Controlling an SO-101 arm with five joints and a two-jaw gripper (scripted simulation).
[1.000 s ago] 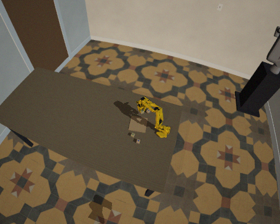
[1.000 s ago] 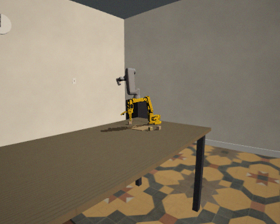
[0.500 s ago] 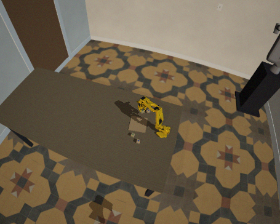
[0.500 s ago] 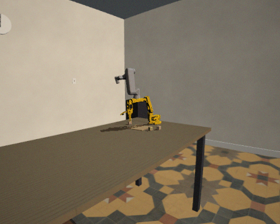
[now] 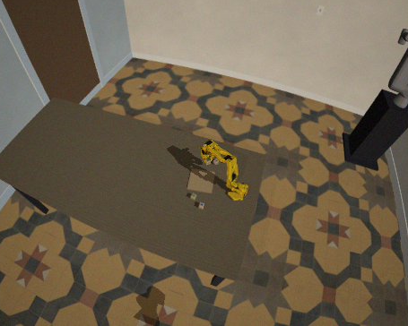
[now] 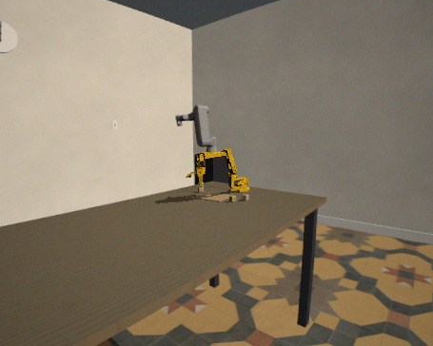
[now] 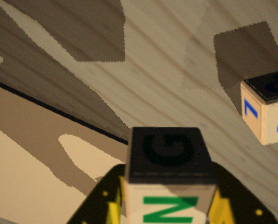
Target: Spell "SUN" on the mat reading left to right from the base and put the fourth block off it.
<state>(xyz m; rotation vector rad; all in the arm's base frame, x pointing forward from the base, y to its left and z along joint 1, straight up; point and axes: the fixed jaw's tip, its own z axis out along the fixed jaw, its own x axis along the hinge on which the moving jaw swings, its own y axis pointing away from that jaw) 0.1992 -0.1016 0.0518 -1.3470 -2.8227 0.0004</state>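
One block [image 7: 170, 175] sat clamped in your gripper [image 7: 167, 210] at the bottom centre of the wrist view, its dark side face showing a black "G" and the top facing the camera a green "N"; yellow jaw parts showed on both sides of it. You had it lifted over the wooden table [image 7: 165, 60], just to the right of the tan mat [image 7: 30, 165], whose dark-edged border ran diagonally across the lower left of that frame. At the right edge of the wrist view a second block [image 7: 260, 110] rested on the table, off the mat, with a dark side and a blue mark on its pale top; you could not read its letter there. From the top camera your yellow arm [image 5: 230, 169] arched up and to the left from its base, the gripper [image 5: 209, 159] hanging above and slightly to the right of the mat [image 5: 200, 183]. Two more blocks [image 5: 192, 195] [image 5: 201, 205] lay on the table just below the mat's lower edge, near each other, too small there for you to read.
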